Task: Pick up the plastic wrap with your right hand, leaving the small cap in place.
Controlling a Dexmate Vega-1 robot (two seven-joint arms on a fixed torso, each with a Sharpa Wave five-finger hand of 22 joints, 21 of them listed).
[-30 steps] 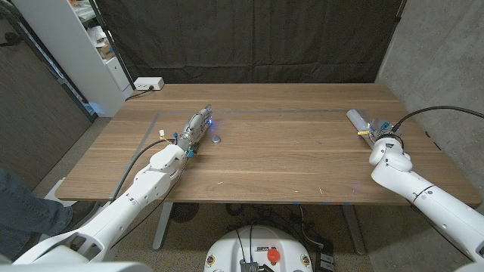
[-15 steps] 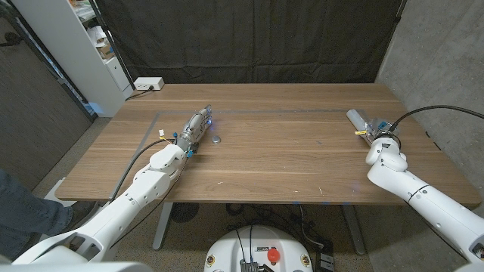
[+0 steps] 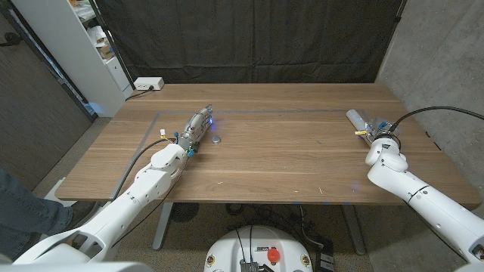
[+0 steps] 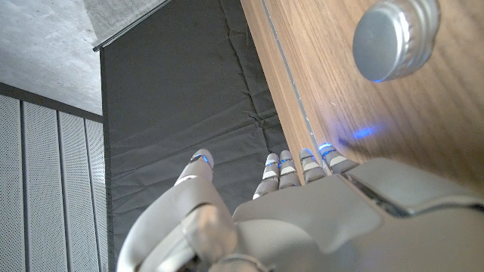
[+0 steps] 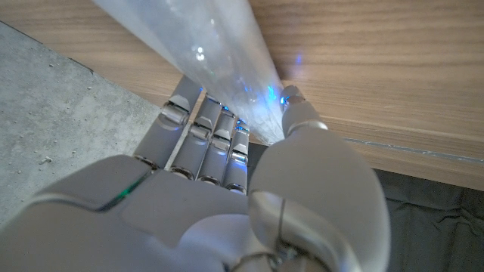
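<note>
Clear plastic wrap (image 3: 357, 119) lies between the right hand's (image 3: 376, 130) parted thumb and fingers.

No text, label, brand, number or sign can be read anywhere, neither on the plastic wrap (image 3: 358, 121), the small cap (image 4: 395, 38), nor the tabletop (image 3: 287, 159).

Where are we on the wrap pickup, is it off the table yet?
Done: the right hand has reached the plastic wrap, fingers along one side, thumb on the other. In hand: the grip; whether it has closed is unclear. Left: the lift; the wrap appears to lie on the table. The small cap sits untouched beside the left hand.
</note>
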